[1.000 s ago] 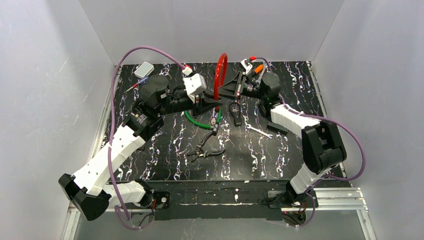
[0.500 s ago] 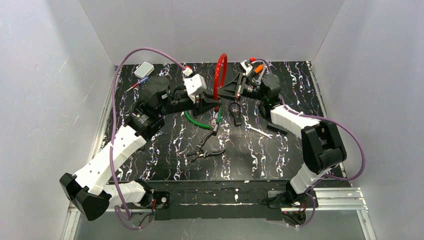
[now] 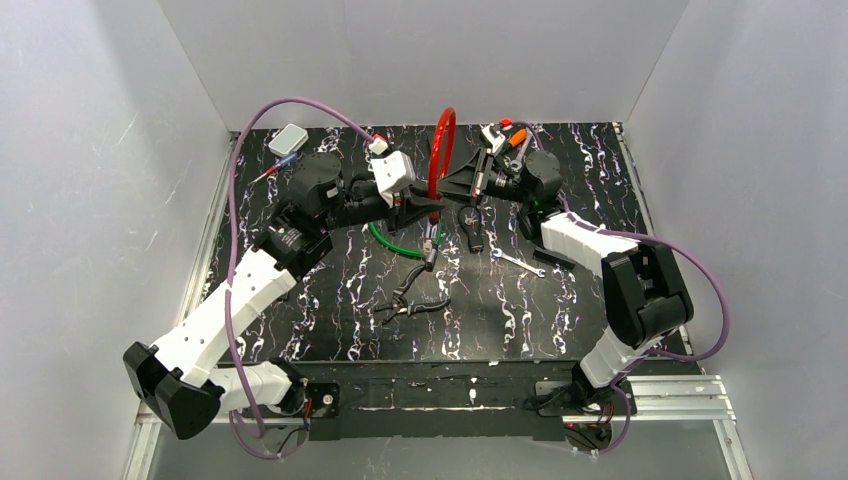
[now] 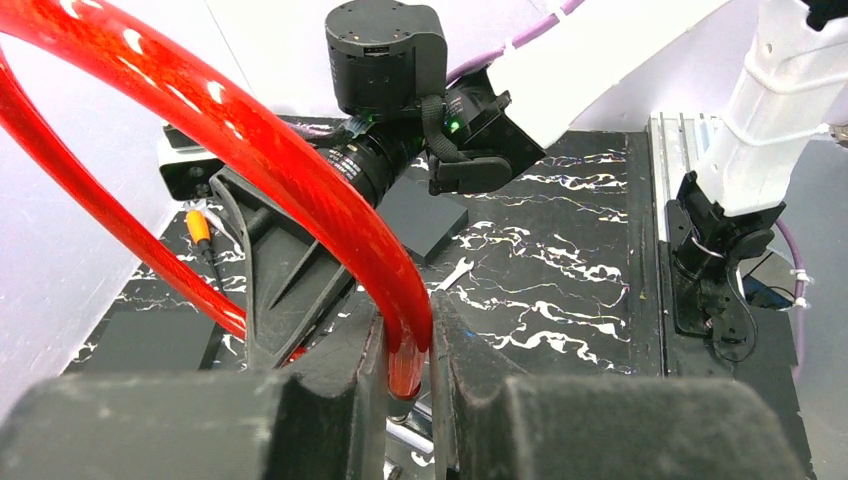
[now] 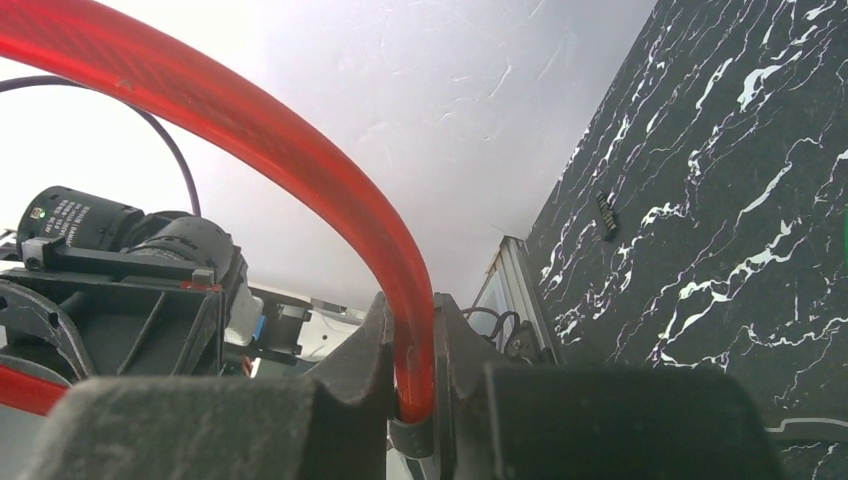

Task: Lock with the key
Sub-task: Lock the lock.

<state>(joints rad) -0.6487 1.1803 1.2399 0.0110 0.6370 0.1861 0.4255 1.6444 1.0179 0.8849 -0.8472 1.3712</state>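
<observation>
A red cable lock (image 3: 441, 150) stands as an upright loop above the middle back of the mat. My left gripper (image 3: 431, 206) is shut on one end of the red cable (image 4: 300, 180), whose dark red tip shows below the fingers (image 4: 470, 380). My right gripper (image 3: 455, 184) is shut on the other end (image 5: 300, 160), above a dark collar. The two grippers face each other, close together. A small metal bunch that looks like keys (image 3: 430, 248) lies on the mat by the green cable.
On the black marbled mat (image 3: 330, 290) lie a green cable (image 3: 385, 241), black pliers (image 3: 410, 300), a small wrench (image 3: 518, 263), a black fob (image 3: 471, 225) and a black block (image 3: 558, 252). A white box (image 3: 288, 139) sits at the back left. White walls enclose the mat.
My left arm has shifted slightly toward the right arm. The red loop stays upright between both grippers.
</observation>
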